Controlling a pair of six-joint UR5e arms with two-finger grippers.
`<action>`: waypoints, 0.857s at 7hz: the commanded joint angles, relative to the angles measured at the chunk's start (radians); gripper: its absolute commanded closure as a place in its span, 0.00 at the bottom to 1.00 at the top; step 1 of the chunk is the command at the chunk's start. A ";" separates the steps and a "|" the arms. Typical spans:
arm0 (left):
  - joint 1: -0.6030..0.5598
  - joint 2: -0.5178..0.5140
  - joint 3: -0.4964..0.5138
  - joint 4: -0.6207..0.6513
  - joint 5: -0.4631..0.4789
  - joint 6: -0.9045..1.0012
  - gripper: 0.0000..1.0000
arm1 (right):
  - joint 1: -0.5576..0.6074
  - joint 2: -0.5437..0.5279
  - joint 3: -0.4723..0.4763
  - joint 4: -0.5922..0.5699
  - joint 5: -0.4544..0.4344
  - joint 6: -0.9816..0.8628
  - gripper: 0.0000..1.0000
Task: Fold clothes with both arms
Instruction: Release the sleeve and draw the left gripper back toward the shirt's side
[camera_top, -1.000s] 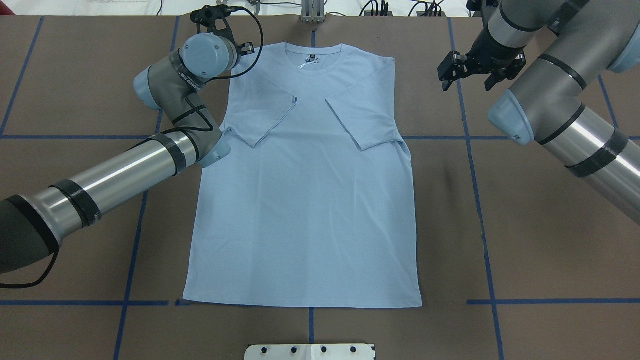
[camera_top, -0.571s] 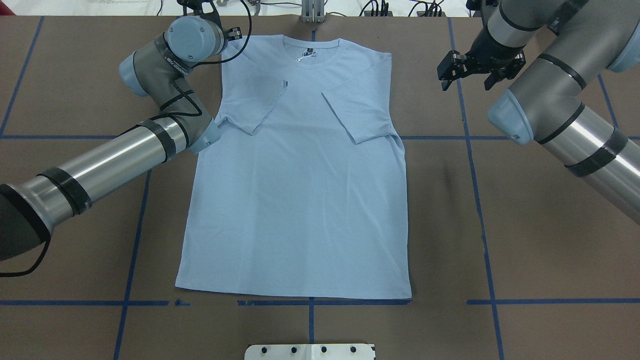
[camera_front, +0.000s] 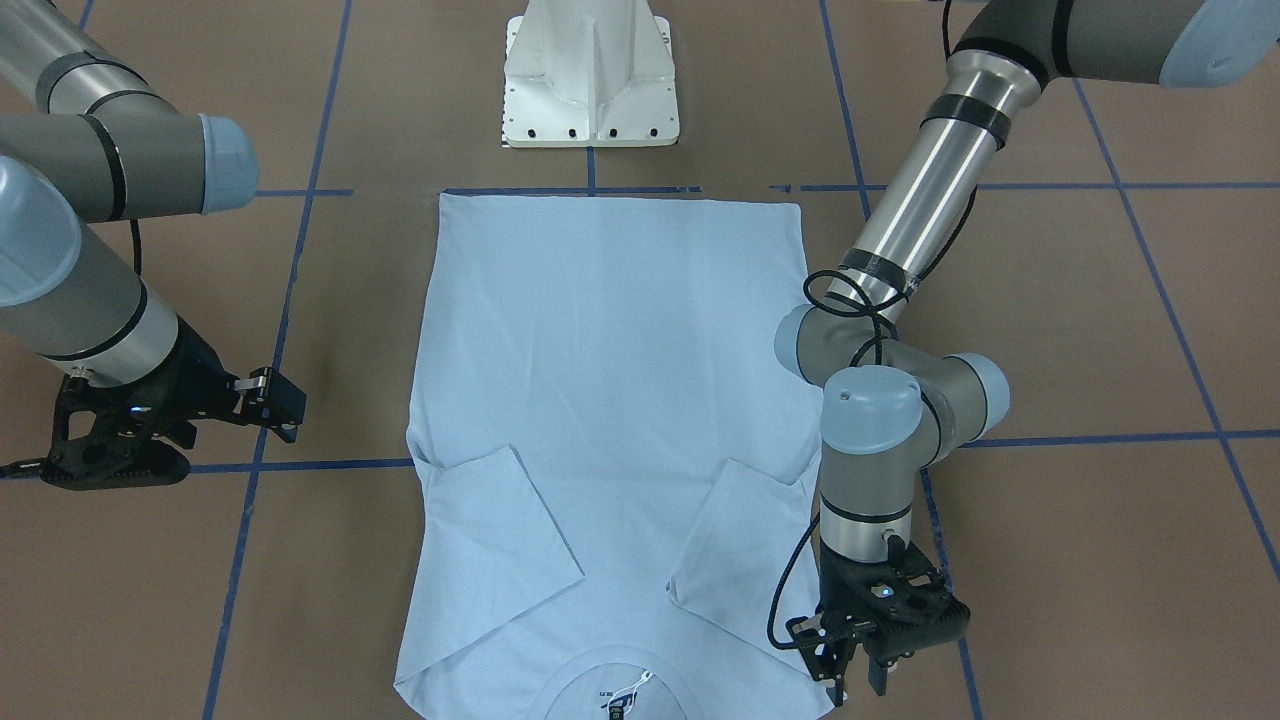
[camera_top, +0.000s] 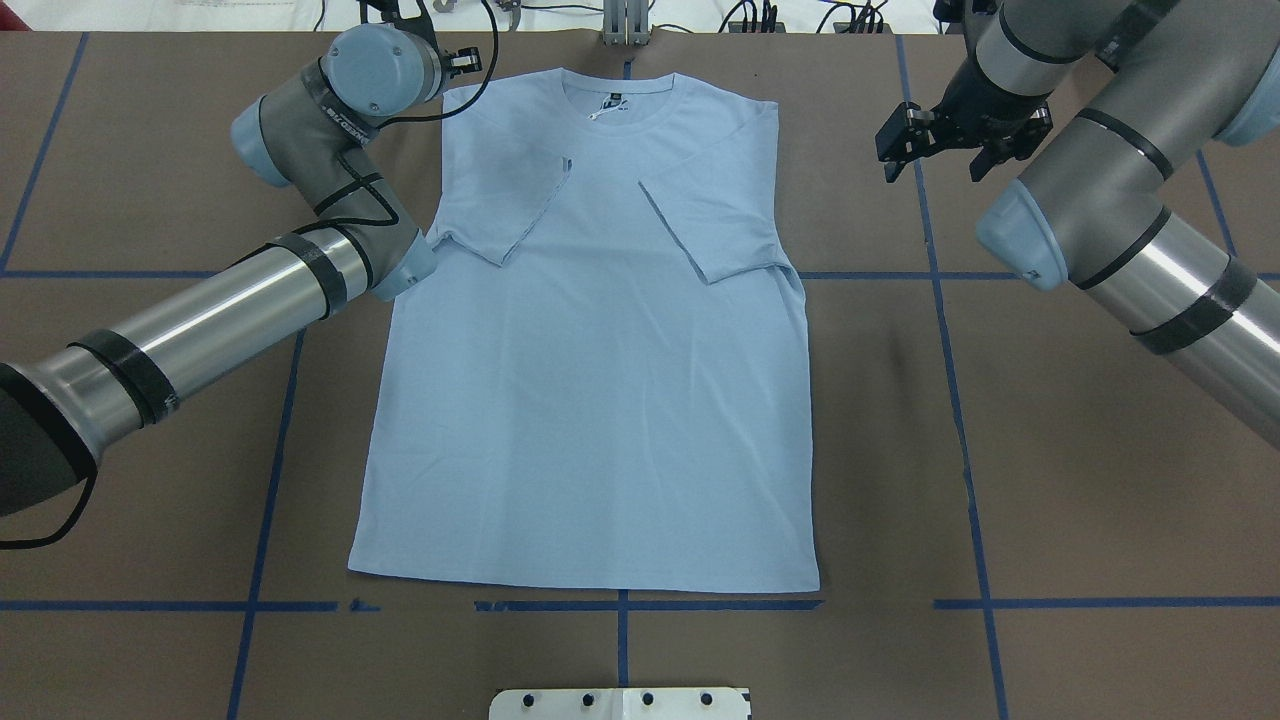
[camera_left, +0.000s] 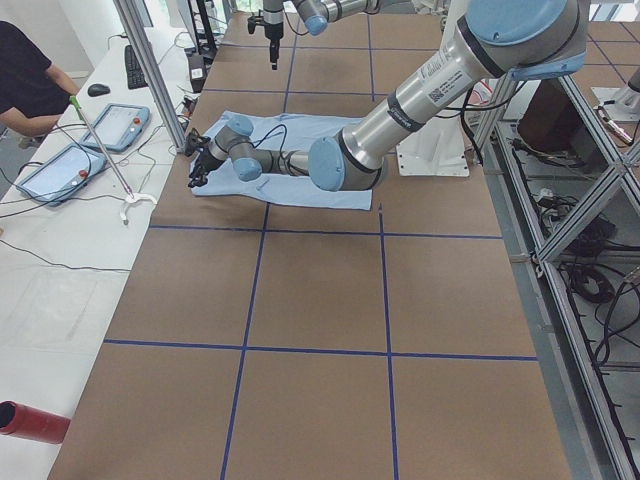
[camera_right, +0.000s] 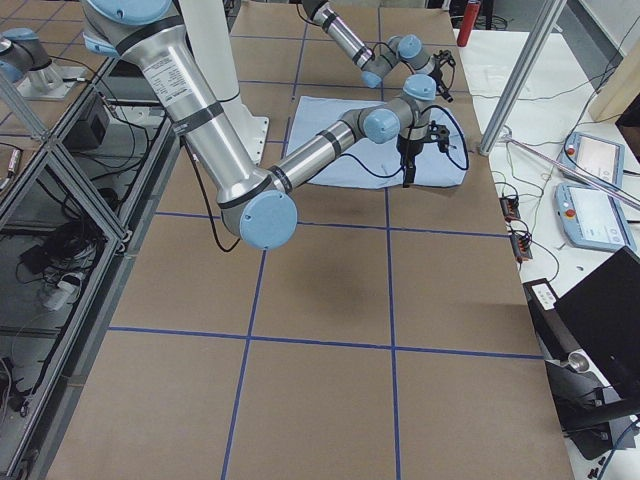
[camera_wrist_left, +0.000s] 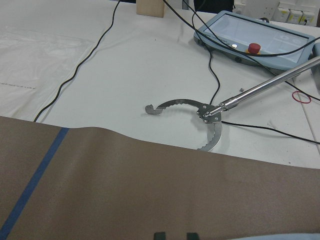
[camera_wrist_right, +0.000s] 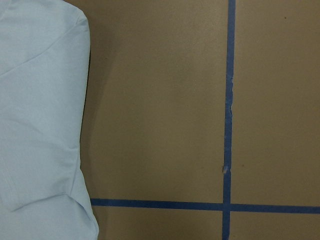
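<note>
In the front-facing view your T-shirt (camera_front: 610, 350) lies flat mid-worktop (camera_front: 1100, 330), its long axis running from the hem by the robot to the collar opposite. The left end effector (camera_front: 855, 685) is at a shoulder corner, and you cannot tell whether it grips. Overhead, the right end effector (camera_top: 935, 158) hangs spread and empty beside the other shoulder, so a one-sided pull could skew the shirt.

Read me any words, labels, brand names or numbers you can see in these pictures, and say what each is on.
No text can be read outright.
Neck label of the T-shirt: print too small to read.
Lettering on the left arm: too small to read.
Lettering on the right arm: too small to read.
Tablet screen: nothing legible.
</note>
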 joint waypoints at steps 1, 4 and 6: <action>-0.013 0.002 -0.009 0.001 -0.038 0.043 0.00 | 0.001 0.000 0.002 0.002 0.002 0.002 0.00; -0.020 0.251 -0.507 0.259 -0.280 0.140 0.00 | -0.044 -0.055 0.108 0.002 0.000 0.123 0.00; -0.016 0.423 -0.885 0.497 -0.380 0.204 0.00 | -0.130 -0.185 0.300 0.017 -0.049 0.239 0.00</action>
